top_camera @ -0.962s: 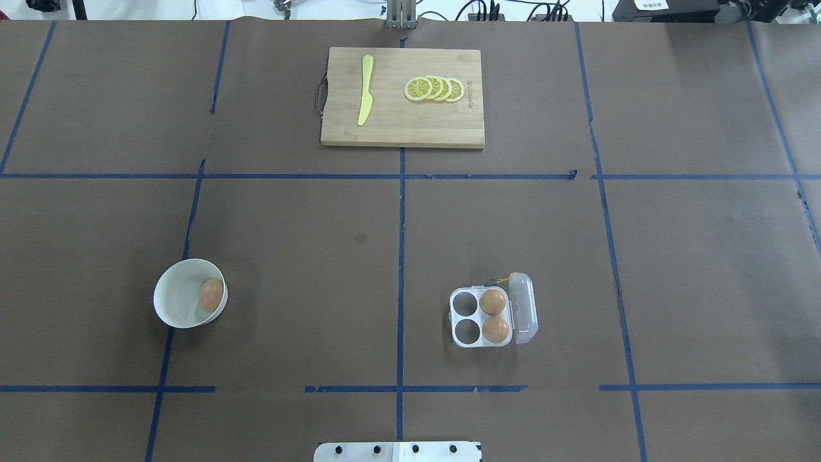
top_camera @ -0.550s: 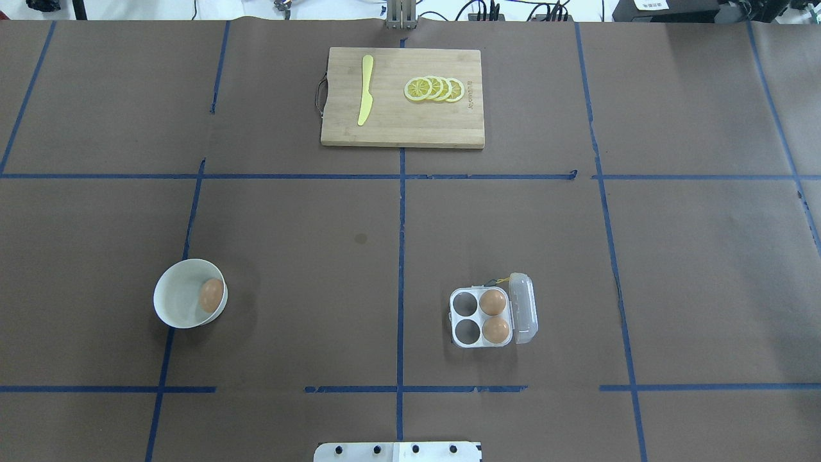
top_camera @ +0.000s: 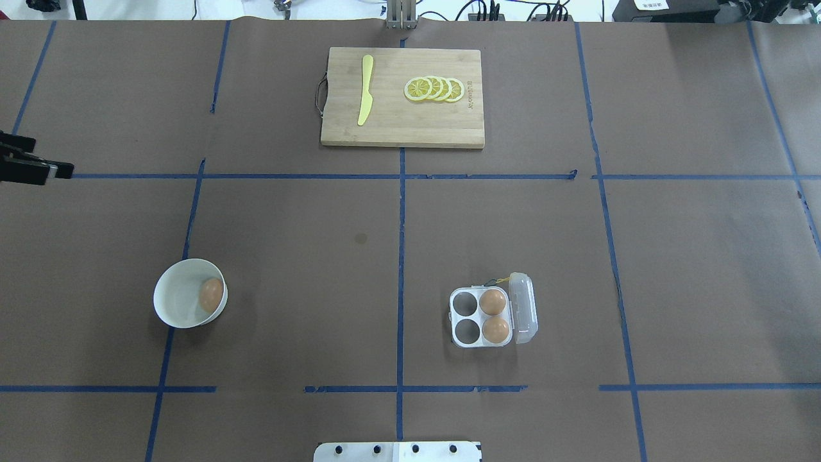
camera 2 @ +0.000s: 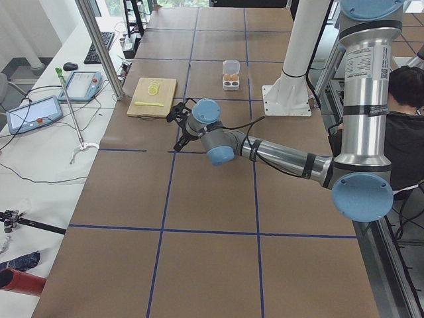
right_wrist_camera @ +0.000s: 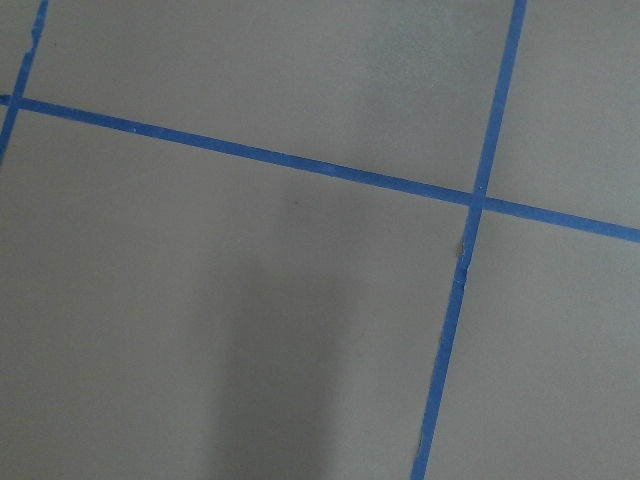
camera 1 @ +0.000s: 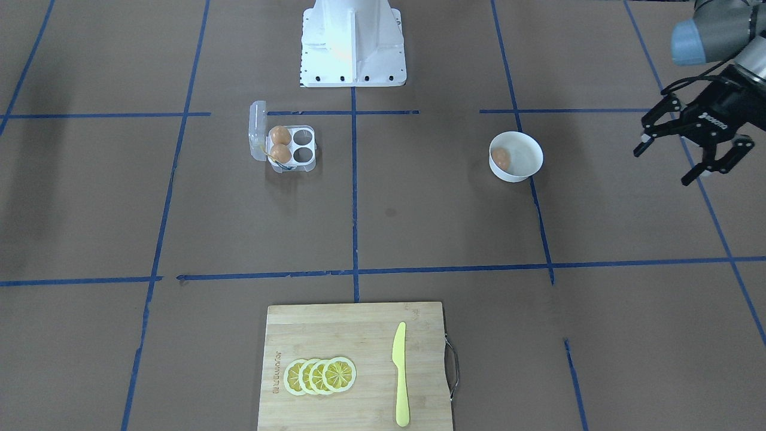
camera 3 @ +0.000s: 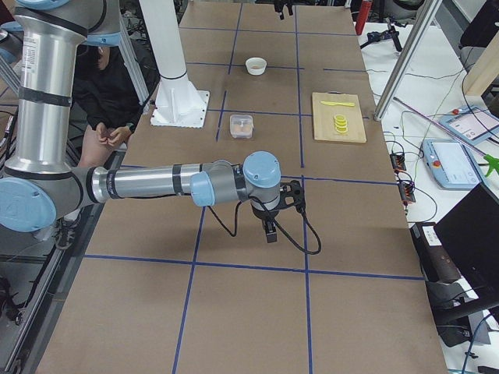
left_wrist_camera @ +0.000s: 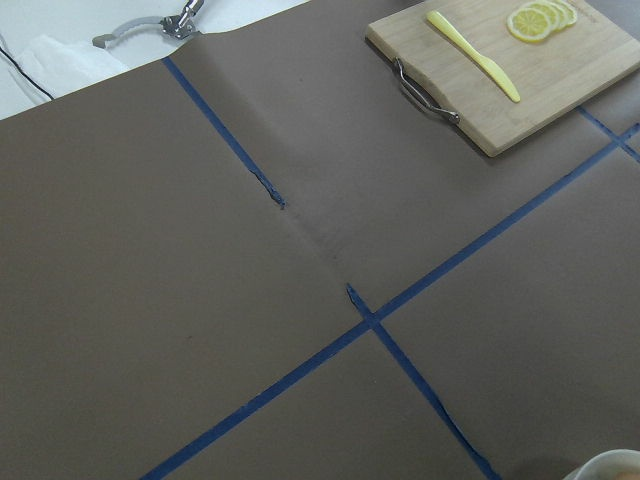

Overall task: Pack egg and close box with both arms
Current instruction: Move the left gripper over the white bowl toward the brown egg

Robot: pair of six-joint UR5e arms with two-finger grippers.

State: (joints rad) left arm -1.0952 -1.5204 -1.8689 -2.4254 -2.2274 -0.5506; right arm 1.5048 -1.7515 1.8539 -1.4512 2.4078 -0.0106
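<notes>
One tan egg [top_camera: 211, 295] lies in a white bowl [top_camera: 168, 292] at the near left; it also shows in the front view [camera 1: 501, 158]. The clear box [top_camera: 467, 316] stands open right of centre, its lid [top_camera: 523, 308] swung to the right. Two eggs [top_camera: 492, 301] [top_camera: 496, 330] fill its right cells; the two left cells hold nothing. My left gripper [camera 1: 662, 166] is open and empty, in the air to the left of the bowl, and just enters the overhead view [top_camera: 38, 160]. My right gripper [camera 3: 271, 224] shows only in the right side view, far from the box; it is open and empty.
A wooden cutting board [top_camera: 401, 125] with a yellow knife [top_camera: 365, 90] and lemon slices [top_camera: 435, 88] lies at the table's far middle. The white pedestal base [camera 1: 352, 42] stands at the near edge. Blue tape lines cross the brown table cover.
My left gripper has come into the overhead view at its left edge. The bowl, eggs and box have not moved.
</notes>
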